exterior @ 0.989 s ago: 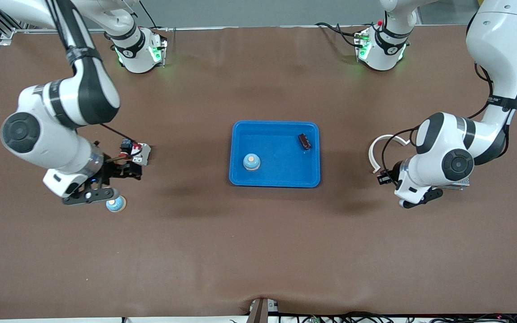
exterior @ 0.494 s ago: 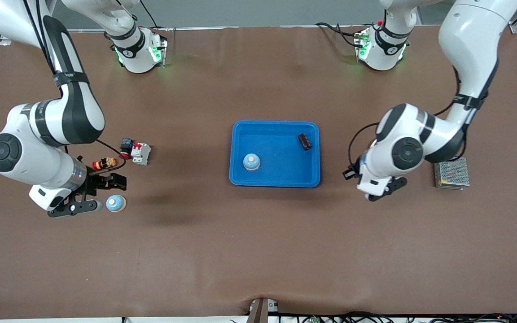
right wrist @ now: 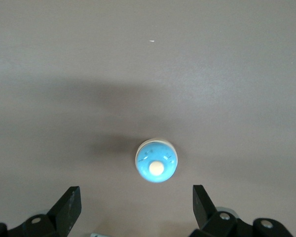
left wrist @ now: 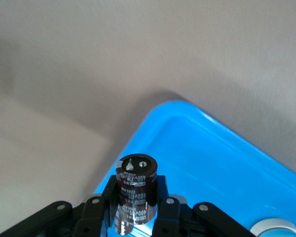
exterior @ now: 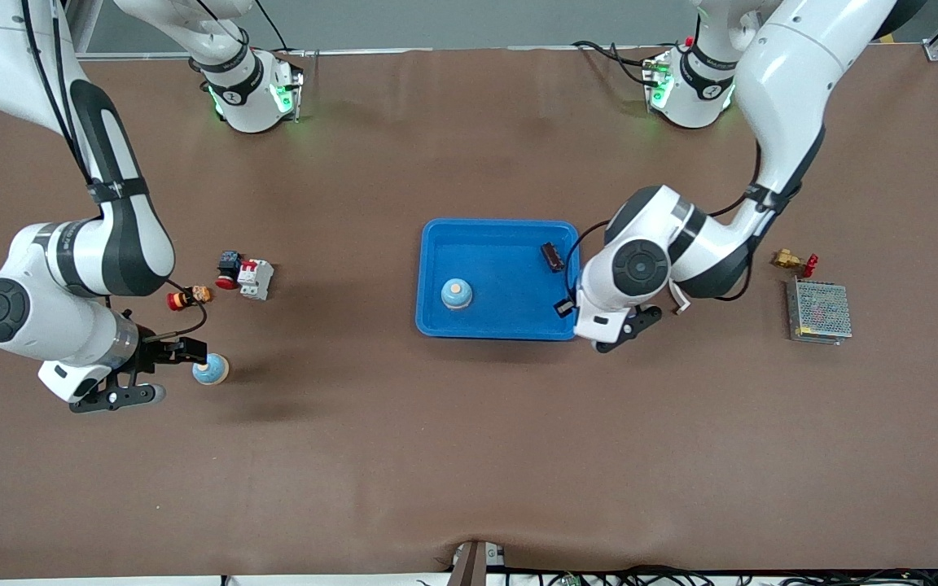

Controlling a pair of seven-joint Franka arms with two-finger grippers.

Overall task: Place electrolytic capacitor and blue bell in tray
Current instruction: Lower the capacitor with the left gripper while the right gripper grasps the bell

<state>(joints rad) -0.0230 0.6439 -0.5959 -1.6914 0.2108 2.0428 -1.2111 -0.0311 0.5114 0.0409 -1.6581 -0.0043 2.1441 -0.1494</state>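
The tray [exterior: 501,325] already holds one blue bell [exterior: 456,293] and one dark capacitor [exterior: 551,255], so part of the job looks done.

Our left end effector [left wrist: 138,210] hangs over the tray's corner toward the left arm's end of the bench [exterior: 469,456]. Its fingers [left wrist: 165,210] are clamped on a second capacitor [left wrist: 135,190], held upright, as the left wrist view shows. We judge that this one is about to go in: it only needs carrying a little farther over the tray floor before we let go.

Our right end effector [right wrist: 135,210] is over a second blue bell [exterior: 210,370], which sits on the bench well apart from the tray, toward the right arm's end. Its fingers [right wrist: 69,207] are spread wide, one to each side of the bell, and hold nothing. That bell is not yet gripped, so it remains to be grasped, carried over and set down.

A small cluster of switches [exterior: 245,275] and a metal box [exterior: 819,311] lie untouched elsewhere.
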